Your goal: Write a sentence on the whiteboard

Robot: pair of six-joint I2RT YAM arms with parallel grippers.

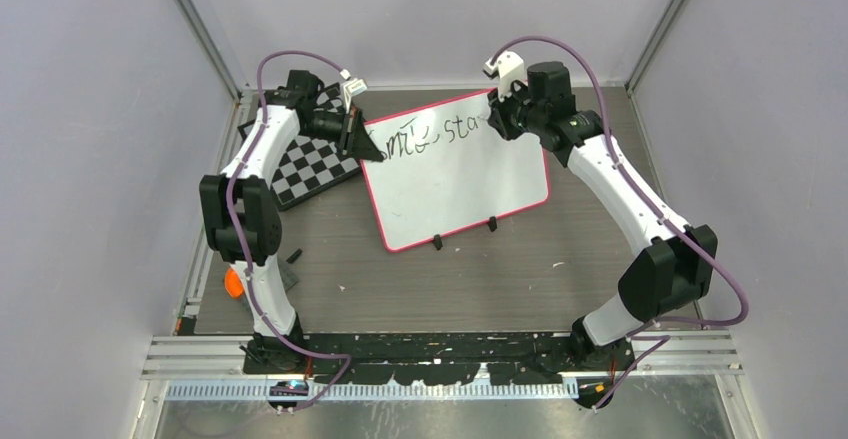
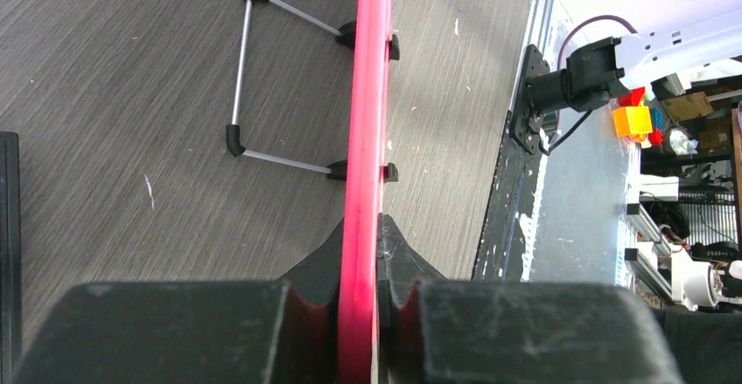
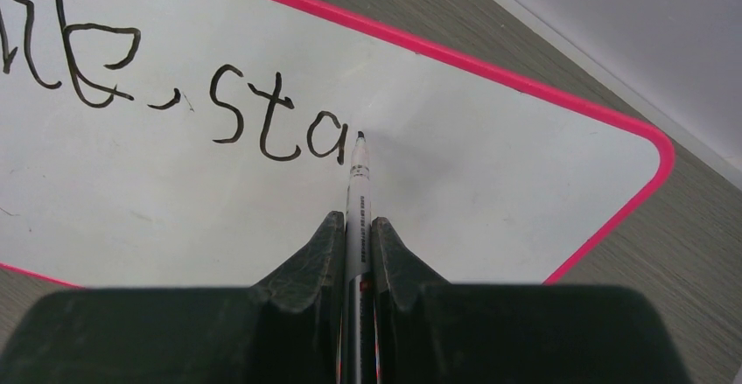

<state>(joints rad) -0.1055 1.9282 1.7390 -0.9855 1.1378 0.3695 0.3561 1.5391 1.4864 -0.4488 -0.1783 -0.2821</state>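
The whiteboard (image 1: pixel 455 184) with its pink frame stands tilted on the table, black feet at its near edge. My left gripper (image 1: pixel 358 142) is shut on the board's far left corner; in the left wrist view the pink frame edge (image 2: pixel 367 122) runs up between the jaws of the left gripper (image 2: pixel 360 226). My right gripper (image 1: pixel 497 117) is shut on a white marker (image 3: pixel 359 192). The marker's black tip rests on the board (image 3: pixel 490 174) just right of the written letters. The sentence (image 3: pixel 175 95) reads roughly "mile, sta" in the right wrist view, gripper (image 3: pixel 354 219) below it.
A black-and-white chessboard (image 1: pixel 310 164) lies left of the whiteboard under the left arm. The board's wire stand (image 2: pixel 254 78) shows behind it. An orange object (image 1: pixel 233 282) and a small black piece (image 1: pixel 295 255) lie near the left arm's base. Walls enclose the table.
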